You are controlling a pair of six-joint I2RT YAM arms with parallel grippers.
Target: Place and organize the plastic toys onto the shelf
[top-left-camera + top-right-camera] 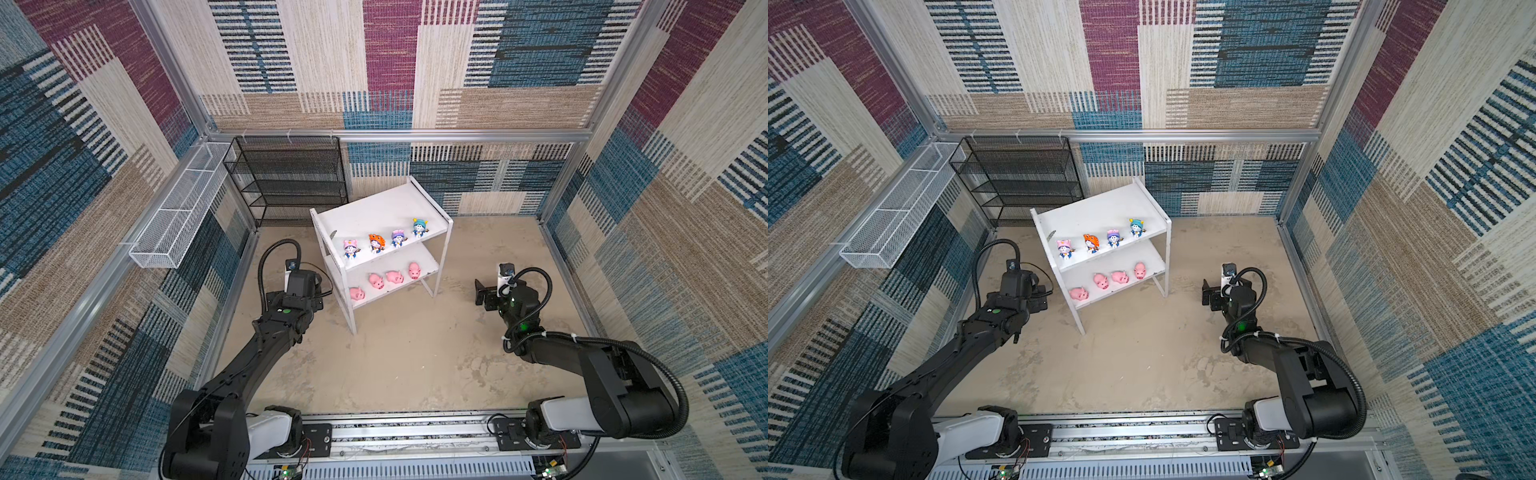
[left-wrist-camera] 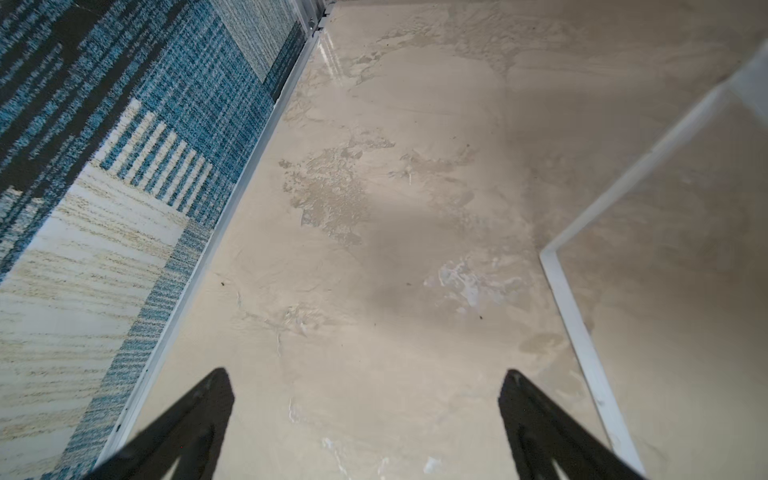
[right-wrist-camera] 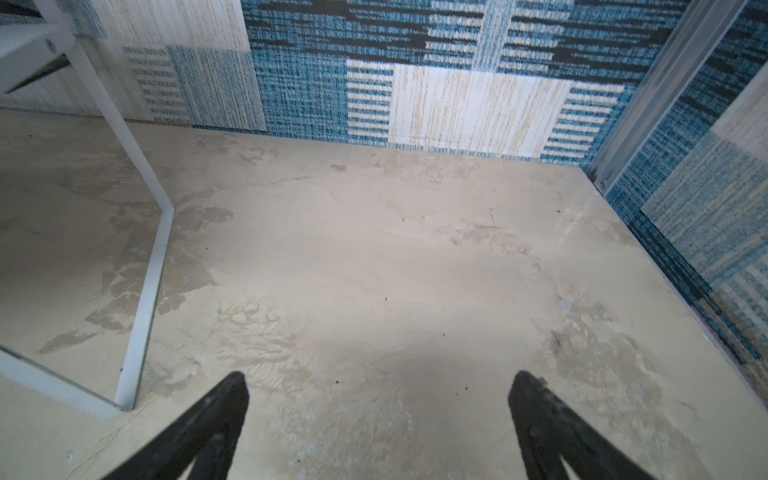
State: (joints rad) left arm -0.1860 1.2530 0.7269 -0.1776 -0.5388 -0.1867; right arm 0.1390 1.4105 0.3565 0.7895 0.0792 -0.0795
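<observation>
Shelf (image 1: pixel 376 210): white, 2 tiers, mid desk (image 1: pixel 415 365); long axis diag., near-left to far-right in both top views. Upper tier: 4 figurines upright in a row along front edge: pink hood (image 1: pixel 350 248), orange hood (image 1: pixel 376 243), purple hood (image 1: pixel 398 238), teal hood (image 1: pixel 419 227). Lower tier: 4 pink pigs: pig 1 (image 1: pixel 357 294) by near-left end, a little apart from the rest; pig 2 (image 1: pixel 376 281), pig 3 (image 1: pixel 394 276), pig 4 (image 1: pixel 414 270) closer together. Left pincer (image 2: pixel 368 372): spread wide, nothing between, just off shelf's near-left end; foot bar (image 2: pixel 582 332) beside it in left wrist view. Right pincer (image 3: pixel 381 374): spread wide, empty, near shelf's far-right end but apart; other foot bar (image 3: pixel 150 291) to its side. No toy on desk, none pinched. Black wire rack (image 1: pixel 286 178) and white mesh basket (image 1: pixel 174 216), far-left corner: nothing seen inside. Judged: sorting by kind done, task complete or nearly. Only loose end = pig 1's gap; left arm nearer, pig 1 to its right in top views, reach into lower tier along shelf's long axis.
</observation>
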